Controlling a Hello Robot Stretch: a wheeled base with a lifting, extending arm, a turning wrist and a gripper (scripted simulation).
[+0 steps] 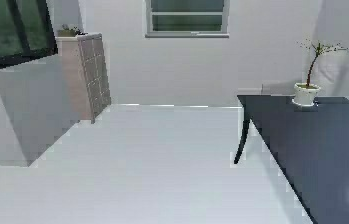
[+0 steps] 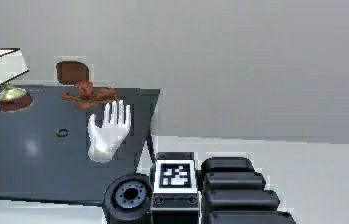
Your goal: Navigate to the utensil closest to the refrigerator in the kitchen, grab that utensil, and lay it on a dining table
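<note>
Dark gripper (image 2: 129, 198) sits at the near edge, far end hidden; I cannot tell whether it holds the utensil, nor the utensil's heading or long axis. The table (image 2: 32, 160) lies just left and beyond. I'd shift left until the arm (image 2: 237, 188) lines up with bare top, clear of the white hand sculpture (image 2: 109, 133) and lamp (image 2: 4, 74).

No legible text, number or brand is present; the near white square marker (image 2: 178, 176) carries only a black pattern.
</note>
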